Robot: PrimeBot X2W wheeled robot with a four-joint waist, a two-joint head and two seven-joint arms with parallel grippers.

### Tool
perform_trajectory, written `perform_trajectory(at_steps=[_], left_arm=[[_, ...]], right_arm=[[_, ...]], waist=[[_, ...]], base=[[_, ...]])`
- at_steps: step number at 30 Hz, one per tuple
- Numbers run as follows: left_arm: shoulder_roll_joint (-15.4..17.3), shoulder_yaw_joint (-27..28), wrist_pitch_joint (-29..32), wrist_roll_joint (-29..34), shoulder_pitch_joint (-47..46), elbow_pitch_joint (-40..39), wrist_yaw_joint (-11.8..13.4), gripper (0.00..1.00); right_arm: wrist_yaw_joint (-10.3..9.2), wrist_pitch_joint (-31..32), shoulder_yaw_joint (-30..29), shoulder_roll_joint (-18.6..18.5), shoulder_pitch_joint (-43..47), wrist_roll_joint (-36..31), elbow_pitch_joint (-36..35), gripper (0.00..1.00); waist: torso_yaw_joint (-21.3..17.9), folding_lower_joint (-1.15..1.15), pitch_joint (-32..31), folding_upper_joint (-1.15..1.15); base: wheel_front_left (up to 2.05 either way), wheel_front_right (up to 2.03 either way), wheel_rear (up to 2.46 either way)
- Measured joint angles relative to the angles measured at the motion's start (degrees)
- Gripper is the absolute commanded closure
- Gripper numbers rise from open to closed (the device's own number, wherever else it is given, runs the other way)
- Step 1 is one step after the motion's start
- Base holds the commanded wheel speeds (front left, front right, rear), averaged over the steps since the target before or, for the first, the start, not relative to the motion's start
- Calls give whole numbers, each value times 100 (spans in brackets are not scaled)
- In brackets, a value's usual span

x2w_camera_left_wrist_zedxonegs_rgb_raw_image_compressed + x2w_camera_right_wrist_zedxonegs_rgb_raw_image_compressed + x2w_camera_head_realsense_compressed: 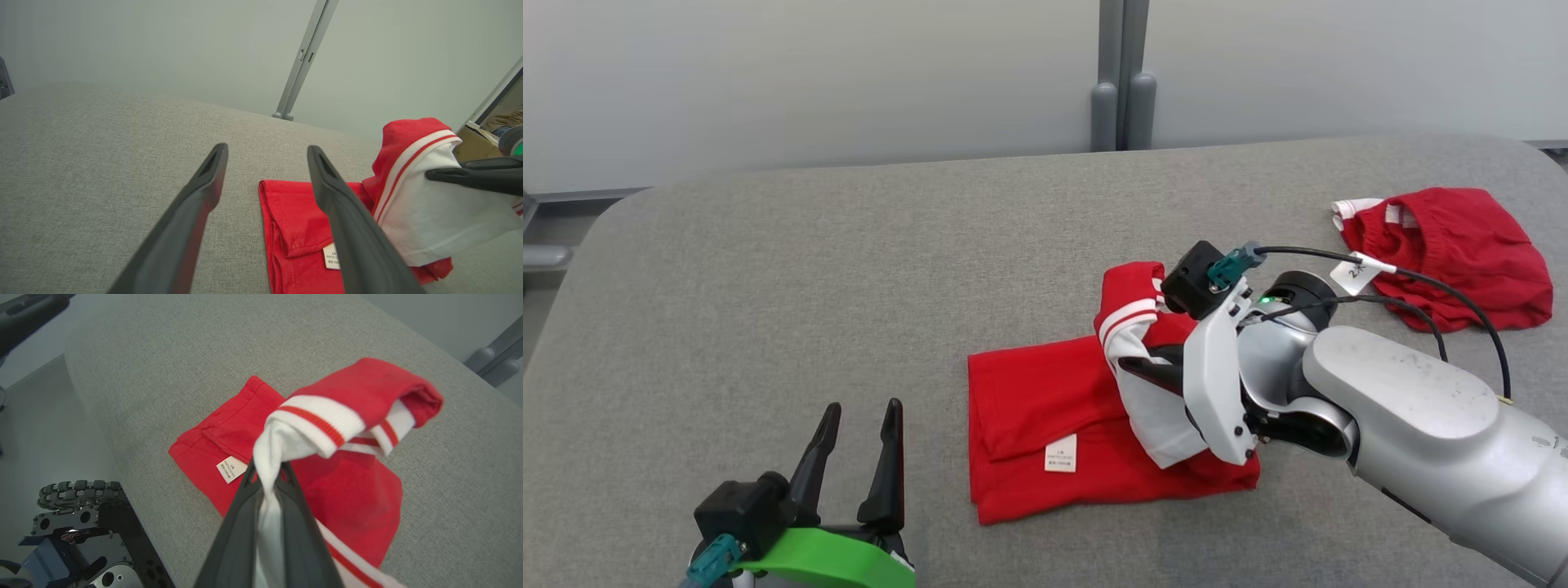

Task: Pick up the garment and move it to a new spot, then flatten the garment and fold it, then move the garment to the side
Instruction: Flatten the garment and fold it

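Red cloth, the garment point(1037, 425), lay partly folded on the table point(809, 269), its flat layers beneath and ahead of the right gripper point(267, 469). That gripper was clenched on a white section of the garment, with the cloth pinched between its two fingers and running back down between them. Beyond the fingertips the striped hem bunched and drooped, held clear of the table. Judged purpose: to carry this flap across the flat layers and make a fold. A label point(1060, 453) faced up on the flat part, just left of the fingertips in the right wrist view.

The left gripper point(862, 408) stood released, jaws wide with nothing between them, over bare table. The garment's edge lay ahead of it, by its right finger. It appeared parked clear so as not to snag the cloth, yet near enough to pin an edge if required.

Apparent shorts point(1454, 253), also red, lay ahead and to the right of the right wrist, apart from the work.

Risk noted: the flat layers could drag if the flap were pulled higher.
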Motion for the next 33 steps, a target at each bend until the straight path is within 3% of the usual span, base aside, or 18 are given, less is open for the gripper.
perform_trajectory(at_steps=[22, 24, 25, 30, 33], left_arm=[[-147, -407, -48, -43, -122, 272, -149, 0], [-148, -411, -49, -43, -124, 282, -149, 0], [-149, -409, -51, -44, -124, 289, -149, 0], [-153, -366, -92, -51, -124, 344, -149, 0], [-154, -299, -102, -51, -123, 360, -145, 0]], right_arm=[[-25, 260, 176, 977, 10, 100, 1890, 100], [-26, 259, 178, 1047, 9, 93, 1994, 85], [-29, 254, 178, 1089, 8, 90, 2052, 65], [-63, 194, 194, 1288, -3, 37, 2299, 0], [-63, 130, 193, 1379, -31, -2, 2395, 0]], waist=[[1287, 0, -78, 0], [1374, 0, -69, 0], [1414, 0, -63, 0], [1523, 0, -42, 0], [1500, 0, -49, 0]], base=[[0, 0, 0], [0, 0, 0], [0, 0, 0], [0, 0, 0], [0, 0, 0]])
